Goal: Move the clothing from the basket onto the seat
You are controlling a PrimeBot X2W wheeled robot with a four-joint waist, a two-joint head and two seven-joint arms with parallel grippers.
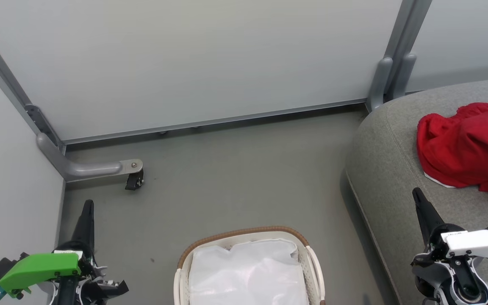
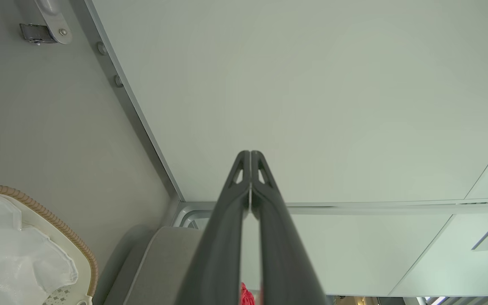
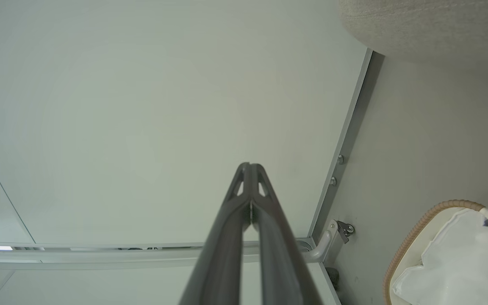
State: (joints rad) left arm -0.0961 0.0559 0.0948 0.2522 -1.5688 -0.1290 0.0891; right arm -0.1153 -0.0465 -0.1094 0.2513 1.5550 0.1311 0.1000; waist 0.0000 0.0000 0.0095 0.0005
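Note:
The red clothing (image 1: 464, 148) with white trim lies bunched on the grey seat (image 1: 396, 161) at the right; part of black lettering shows at the frame's edge. A sliver of red clothing (image 2: 246, 294) peeks between my left fingers' bases. The white basket (image 1: 311, 262) with its brown rim stands on the floor at bottom centre, a white liner sheet (image 1: 248, 271) inside it. My left gripper (image 1: 88, 205) is shut and empty at the lower left, apart from the basket. My right gripper (image 1: 416, 192) is shut and empty over the seat's front edge, below the clothing.
Pale partition walls (image 1: 210, 59) close off the back and left. A grey metal foot with a black caster (image 1: 134, 180) juts onto the floor at the left. Another grey post (image 1: 392, 72) stands behind the seat. Grey floor (image 1: 244, 178) lies between basket and wall.

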